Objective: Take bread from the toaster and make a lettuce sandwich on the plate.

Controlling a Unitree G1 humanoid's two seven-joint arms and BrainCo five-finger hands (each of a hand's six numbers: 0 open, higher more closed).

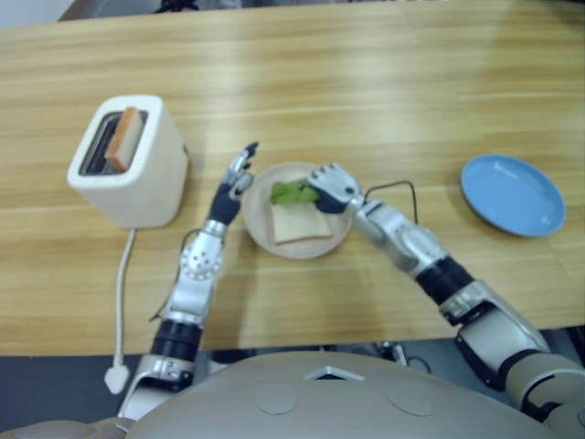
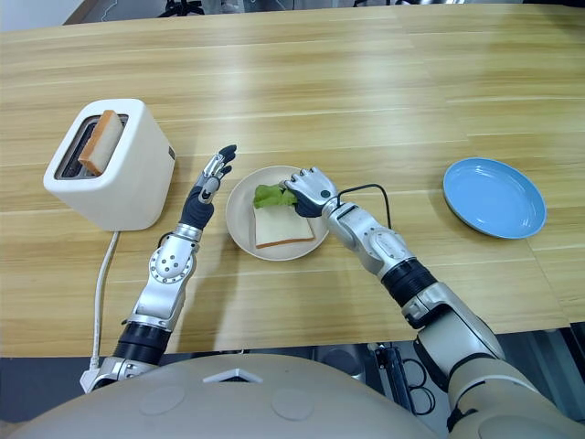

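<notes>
Bread (image 2: 285, 229) was laid on the plate (image 2: 239, 224), lettuce (image 2: 269, 195) pinched over it by the right hand (image 2: 313, 190). Another slice (image 2: 99, 142) was seen in the toaster (image 2: 128, 187); the left hand (image 2: 206, 187) was spread.

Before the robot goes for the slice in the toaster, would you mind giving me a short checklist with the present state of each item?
1. Bread slice flat on the beige plate: ok.
2. Lettuce centred on that slice: not ok, it lies at the slice's far edge.
3. Right hand clear of the lettuce: not ok, it is against the leaf, over the plate.
4. Left hand free: ok, open and empty, between the toaster and the plate.
5. Toaster slice reachable: ok, it stands up out of the slot.
</notes>
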